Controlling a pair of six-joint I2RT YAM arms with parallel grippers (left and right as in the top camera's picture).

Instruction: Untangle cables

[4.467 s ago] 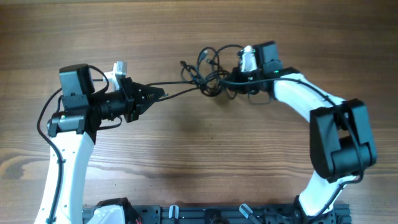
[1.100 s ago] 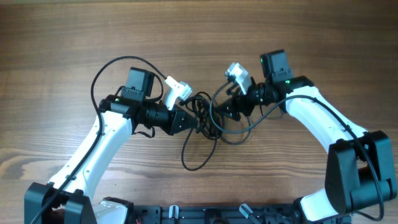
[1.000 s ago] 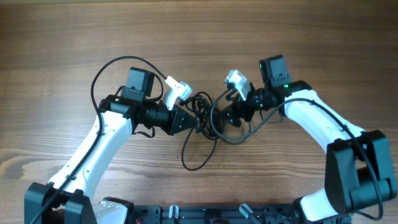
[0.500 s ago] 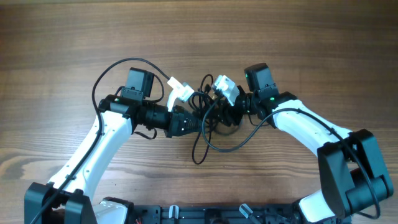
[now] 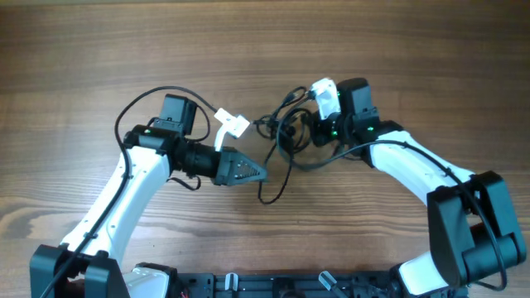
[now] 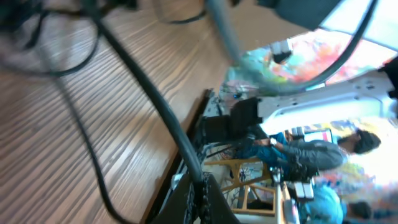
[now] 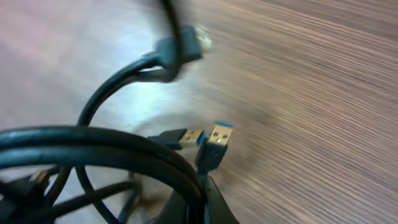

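starting at the left claw [image 5: 257, 175], just left of centre in the overhead view: closed tight on a single strand of the cables [image 5: 286, 134], shown in its wrist view running from the fingertips [image 6: 214, 205] at the bottom edge up toward the upper left of the frame. over at the right claw [image 5: 305, 137], upper centre-right of the overhead view: likewise clamped shut, pinching thick black loops at the bottom edge of its own wrist view (exactly how many strands, hard to tell through the blur). moving outward: knotted between the two claws, a dense cluster of loops in the upper middle of the overhead frame, plus one slack loop trailing down toward the centre and hanging above the wooden table [image 5: 389, 50]. at the centre of the right wrist view, two usb plugs [image 7: 213, 148] side by side and free of the knot, close over the wood; near the top edge, another connector, blurred. judged as early to middle in the job: a grip taken on each side, no cord yet laid out apart from the others. left to do, most likely: drawing the claws apart, opening the loops, freeing each cord from the cluster.
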